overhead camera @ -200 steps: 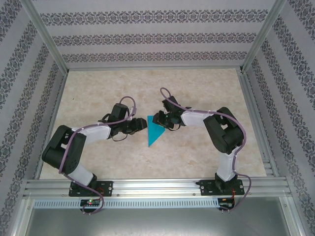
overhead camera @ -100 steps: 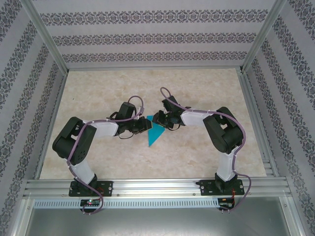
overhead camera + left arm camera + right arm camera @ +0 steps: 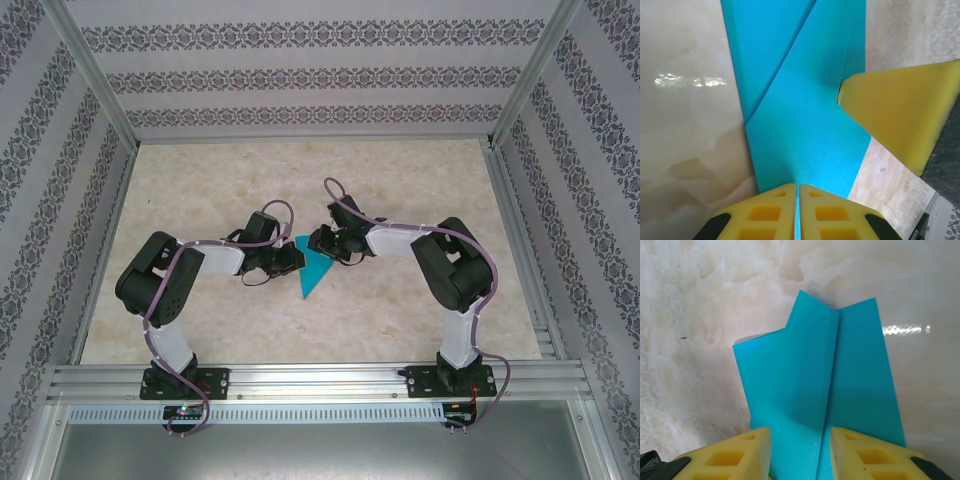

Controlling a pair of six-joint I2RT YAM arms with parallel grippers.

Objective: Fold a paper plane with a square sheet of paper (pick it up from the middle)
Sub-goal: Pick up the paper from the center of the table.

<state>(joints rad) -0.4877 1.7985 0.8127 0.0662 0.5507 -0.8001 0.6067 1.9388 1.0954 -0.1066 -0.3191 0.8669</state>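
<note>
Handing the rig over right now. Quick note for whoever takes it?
Left gripper: shut, pinching an edge of the paper.
Right gripper: jaws apart, straddling the paper's raised crease; no clear grip.
Paper: on the table, between the two arms.
Done: sheet folded to a narrow pointed shape with diagonal flaps.
Left: probably the final folds; it does not look like a finished plane yet.

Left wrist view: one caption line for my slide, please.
Left gripper pinches the folded blue paper; a finger of the right gripper overlaps it.
</note>
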